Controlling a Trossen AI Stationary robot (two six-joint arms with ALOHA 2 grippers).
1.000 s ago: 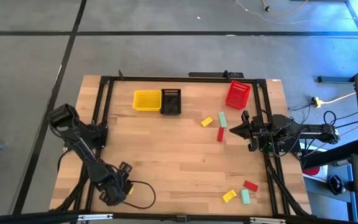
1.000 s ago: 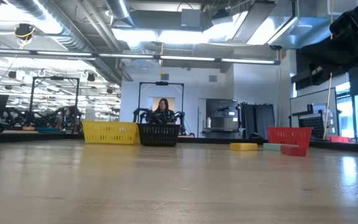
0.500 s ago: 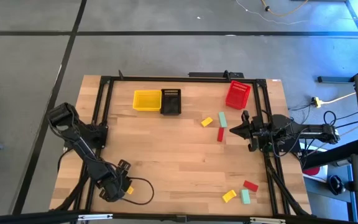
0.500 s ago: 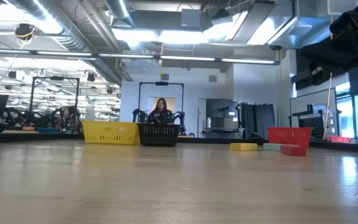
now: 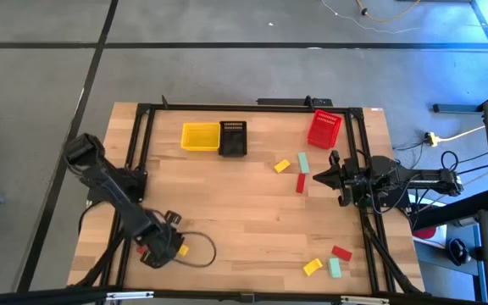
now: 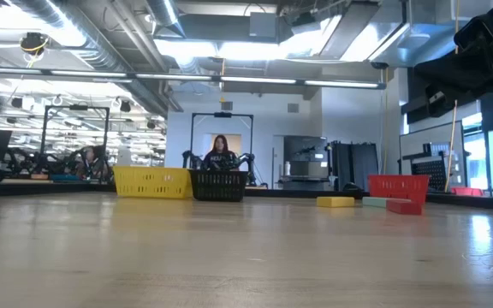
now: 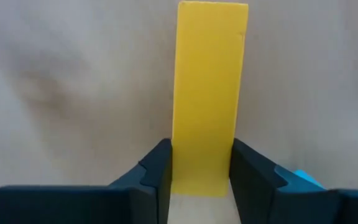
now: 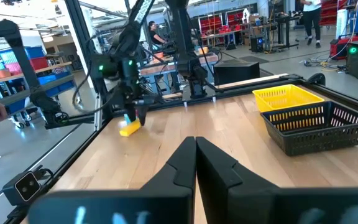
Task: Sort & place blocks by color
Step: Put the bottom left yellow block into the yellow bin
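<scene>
My left gripper [image 5: 170, 243] is near the table's front left corner, shut on a yellow bar block [image 7: 209, 93], which also shows across the table in the right wrist view [image 8: 130, 129]. A small red piece [image 5: 142, 252] lies just left of it. My right gripper [image 5: 315, 176] hovers shut by the right edge, next to a yellow block [image 5: 281, 166], a teal block [image 5: 302, 161] and a red block [image 5: 301, 182] lying flat. Three more lie near the front right: a red block [image 5: 341, 252], a yellow block [image 5: 312, 267] and a teal block [image 5: 335, 268]. My left gripper pinches the yellow bar between its two fingers [image 7: 160, 171], one on each long side, close to one end [image 7: 202, 177]. The fingers come from above, pointing down, and the bar runs out lengthwise beyond them. It seems raised slightly off the wood.
A yellow basket [image 5: 200, 136] and a black basket [image 5: 233, 138] stand side by side at the far edge, a red basket [image 5: 324, 129] at the far right. A black frame [image 5: 142, 152] borders the table. Bare wood lies in the middle. A person shows far behind in the low view.
My left gripper has moved a little toward the table's far side, carrying the yellow bar with it. The small red piece has come into sight where the gripper stood.
</scene>
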